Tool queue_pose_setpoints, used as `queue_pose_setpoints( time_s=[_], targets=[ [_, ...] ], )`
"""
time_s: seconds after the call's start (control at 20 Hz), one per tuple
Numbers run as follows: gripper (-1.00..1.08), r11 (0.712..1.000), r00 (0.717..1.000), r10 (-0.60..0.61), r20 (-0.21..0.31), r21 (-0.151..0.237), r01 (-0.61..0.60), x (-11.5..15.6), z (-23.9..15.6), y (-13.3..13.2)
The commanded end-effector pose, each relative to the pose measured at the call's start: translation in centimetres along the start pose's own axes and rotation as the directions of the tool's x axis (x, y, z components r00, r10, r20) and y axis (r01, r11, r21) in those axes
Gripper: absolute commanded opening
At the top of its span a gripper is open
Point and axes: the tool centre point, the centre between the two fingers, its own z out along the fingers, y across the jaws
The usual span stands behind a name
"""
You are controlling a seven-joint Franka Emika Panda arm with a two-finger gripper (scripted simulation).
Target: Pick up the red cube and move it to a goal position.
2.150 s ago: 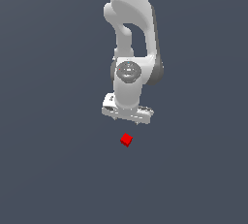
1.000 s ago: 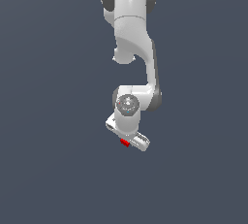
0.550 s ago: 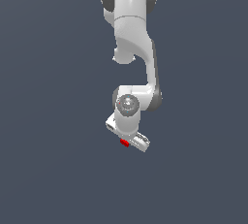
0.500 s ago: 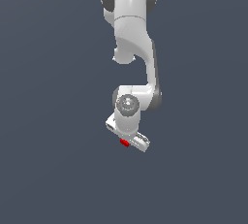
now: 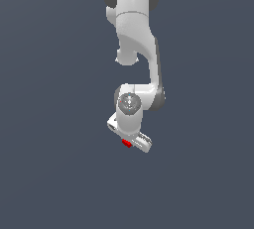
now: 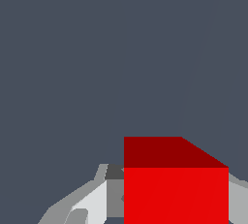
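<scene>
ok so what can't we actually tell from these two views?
- Exterior view: most of the red cube is hidden by the hand; only a sliver shows.
- Exterior view: fingertips too small to make out, so contact is unclear.
- Wrist view: the red cube is cut off by the frame edge and covers most of the grey fingers.
- Either view: no goal marker visible; whether the cube is lifted cannot be judged against the plain grey background.

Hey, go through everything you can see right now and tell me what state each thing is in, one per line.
red cube: sits between the gripper fingers, mostly hidden under the hand in the exterior view.
gripper: lowered around the cube, fingers on either side; whether it is clamped shut cannot be told.
arm: bent downward, wrist pointing at the floor.
</scene>
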Motion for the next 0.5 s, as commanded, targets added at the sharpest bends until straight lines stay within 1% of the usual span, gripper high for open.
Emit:
queue_pose_setpoints(
  time_s=[0.0,0.25,0.45],
  targets=[
    [-1.00,1.000,1.000,0.000,-0.001,0.001,0.000,-0.2,-0.6,0.5],
    [-1.00,1.000,1.000,0.000,-0.001,0.001,0.000,-1.1,-2.3,2.1],
    [-1.00,1.000,1.000,0.000,-0.001,0.001,0.000,-2.0,-4.2,4.0]
  ],
)
